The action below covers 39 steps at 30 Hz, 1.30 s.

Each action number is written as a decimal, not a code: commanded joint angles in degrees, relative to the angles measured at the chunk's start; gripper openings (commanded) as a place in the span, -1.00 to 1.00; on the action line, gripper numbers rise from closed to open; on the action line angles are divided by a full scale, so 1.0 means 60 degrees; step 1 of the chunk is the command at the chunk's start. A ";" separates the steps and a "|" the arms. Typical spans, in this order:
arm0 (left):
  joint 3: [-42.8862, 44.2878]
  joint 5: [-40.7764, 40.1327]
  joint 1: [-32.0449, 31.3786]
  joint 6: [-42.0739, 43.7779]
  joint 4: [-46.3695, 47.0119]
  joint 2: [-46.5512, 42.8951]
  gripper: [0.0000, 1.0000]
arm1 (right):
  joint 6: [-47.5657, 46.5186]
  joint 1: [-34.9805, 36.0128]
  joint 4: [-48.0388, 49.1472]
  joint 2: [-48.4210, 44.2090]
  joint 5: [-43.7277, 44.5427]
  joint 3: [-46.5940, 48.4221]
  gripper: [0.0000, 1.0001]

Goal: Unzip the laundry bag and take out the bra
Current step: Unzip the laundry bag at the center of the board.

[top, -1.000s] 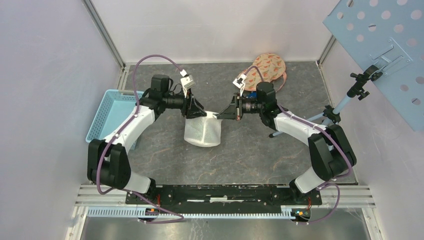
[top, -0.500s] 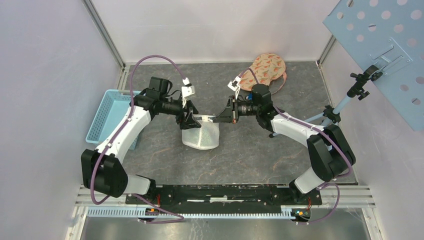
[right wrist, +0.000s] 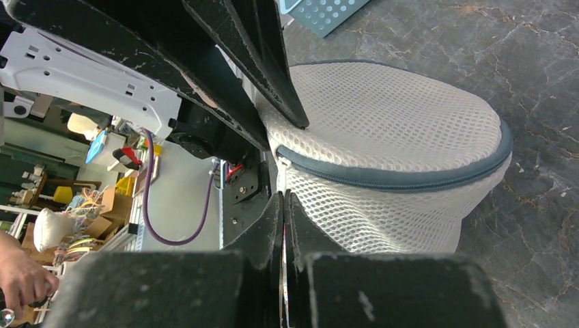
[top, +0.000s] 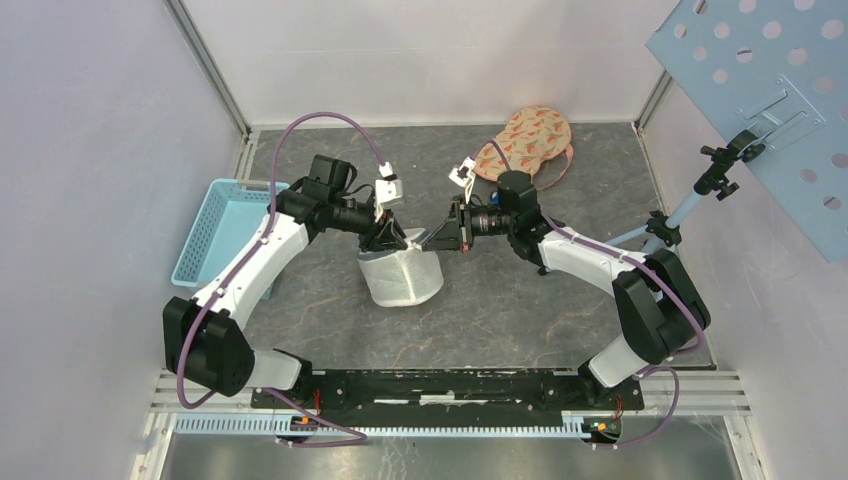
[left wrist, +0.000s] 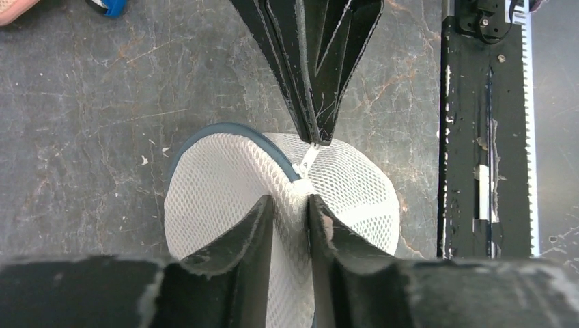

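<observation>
The laundry bag [top: 405, 278] is a domed white mesh pouch with a dark blue zip band [right wrist: 410, 179], and it sits between both arms mid-table. My left gripper [left wrist: 290, 199] is partly closed on a fold of mesh at the end of the zip. My right gripper [right wrist: 283, 197] faces it, shut on the small white zipper pull [left wrist: 308, 158]. The zip looks closed along the side that shows. Nothing inside the bag [right wrist: 382, 116] can be seen through the mesh. An orange patterned bra-like garment [top: 530, 140] with a pink strap lies outside the bag at the back.
A light blue basket [top: 215, 235] stands at the left edge beside the left arm. A stand with a blue perforated panel [top: 700, 190] rises at the right. The black rail [top: 440, 385] with the arm bases runs along the near edge.
The left gripper moved a little toward the near edge and partly closed on mesh beside the zip end. The right gripper kept its grip and drifted a little left.
</observation>
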 commanded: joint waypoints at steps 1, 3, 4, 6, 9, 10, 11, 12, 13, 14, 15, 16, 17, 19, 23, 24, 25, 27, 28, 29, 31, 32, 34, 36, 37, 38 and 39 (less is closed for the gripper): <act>0.0082 0.0157 -0.0051 0.0194 0.0177 -0.0043 -0.41 | -0.0217 0.0007 0.0173 -0.0162 0.0012 0.0158 -1.00; 0.0005 0.0205 -0.0070 0.0095 0.0168 -0.0021 -0.24 | -0.0181 -0.0003 0.0210 -0.0113 -0.0003 0.0162 -1.00; -0.0029 0.0206 -0.0082 0.0065 0.0166 -0.0010 -0.01 | -0.0151 0.0008 0.0247 -0.0085 -0.0004 0.0172 -1.00; -0.0144 0.0243 -0.0119 0.0059 0.0165 -0.0020 0.26 | -0.0087 0.0008 0.0315 -0.0040 -0.0029 0.0173 -1.00; -0.0436 0.0034 -0.0258 -0.0304 0.0617 -0.0081 0.29 | 0.0065 0.0036 0.0472 0.0005 -0.0061 0.0202 -1.00; -0.0536 -0.0065 -0.0310 -0.0431 0.0805 -0.0101 0.24 | 0.0110 0.0062 0.0521 0.0015 -0.0072 0.0202 -1.00; -0.0613 -0.0114 -0.0360 -0.0529 0.0955 -0.0105 0.18 | 0.0154 0.0081 0.0573 0.0022 -0.0090 0.0202 -1.00; -0.0654 -0.0131 -0.0385 -0.0644 0.1090 -0.0097 0.09 | 0.0173 0.0113 0.0605 0.0020 -0.0105 0.0202 -1.00; -0.0689 -0.0125 -0.0420 -0.0776 0.1229 -0.0091 0.00 | 0.0200 0.0142 0.0642 0.0024 -0.0131 0.0202 -1.00; -0.0703 -0.0097 -0.0443 -0.0904 0.1328 -0.0062 -0.13 | 0.0203 0.0162 0.0651 0.0040 -0.0127 0.0202 -1.00; -0.0681 -0.0055 -0.0457 -0.0957 0.1370 -0.0031 -0.25 | 0.0197 0.0169 0.0658 0.0063 -0.0149 0.0202 -1.00; -0.0657 0.0012 -0.0460 -0.1088 0.1461 -0.0018 -0.39 | 0.0199 0.0169 0.0666 0.0074 -0.0157 0.0202 -1.00; -0.0639 0.0050 -0.0464 -0.1212 0.1503 0.0008 -0.52 | 0.0195 0.0173 0.0671 0.0107 -0.0184 0.0202 -1.00; -0.0609 0.0180 -0.0470 -0.1275 0.1517 0.0027 -0.73 | 0.0206 0.0161 0.0687 0.0156 -0.0208 0.0202 -1.00; -0.0648 0.0361 -0.0465 -0.1445 0.1557 0.0056 -0.95 | 0.0341 0.0169 0.0876 0.0256 -0.0234 0.0187 -0.57; -0.0677 0.0411 -0.0466 -0.1456 0.1559 0.0042 -0.95 | 0.0429 0.0169 0.0986 0.0288 -0.0248 0.0174 -0.47; -0.0704 0.0418 -0.0468 -0.1514 0.1583 0.0034 -0.95 | 0.0519 0.0169 0.1088 0.0307 -0.0266 0.0169 -0.40; -0.0750 0.0431 -0.0460 -0.1607 0.1674 0.0016 -0.95 | 0.0676 0.0161 0.1264 0.0348 -0.0307 0.0158 -0.33; -0.0765 0.0457 -0.0470 -0.1607 0.1689 0.0000 -0.95 | 0.0749 0.0169 0.1337 0.0365 -0.0336 0.0158 -0.31; -0.0766 0.0466 -0.0470 -0.1641 0.1711 -0.0002 -0.95 | 0.0822 0.0169 0.1455 0.0376 -0.0365 0.0151 -0.31; -0.0792 0.0435 -0.0477 -0.1730 0.1788 0.0009 -0.95 | 0.1014 0.0191 0.1694 0.0389 -0.0420 0.0136 -0.30; -0.0796 0.0417 -0.0473 -0.1765 0.1838 0.0004 -0.95 | 0.1078 0.0211 0.1761 0.0393 -0.0428 0.0151 -0.29; -0.0810 0.0432 -0.0480 -0.1838 0.1914 0.0019 -0.95 | 0.1086 0.0257 0.1786 0.0421 -0.0412 0.0194 -0.27; -0.0803 0.0425 -0.0516 -0.1849 0.1911 0.0023 -0.95 | 0.1081 0.0284 0.1786 0.0484 -0.0399 0.0256 -0.27; -0.0797 0.0433 -0.0544 -0.1855 0.1904 0.0014 -0.95 | 0.1082 0.0286 0.1781 0.0503 -0.0385 0.0288 -0.27; -0.0796 0.0427 -0.0561 -0.1848 0.1908 0.0004 -0.95 | 0.1066 0.0291 0.1759 0.0545 -0.0372 0.0315 -0.27; -0.0796 0.0444 -0.0574 -0.1863 0.1907 -0.0003 -0.95 | 0.1024 0.0295 0.1698 0.0583 -0.0357 0.0354 -0.26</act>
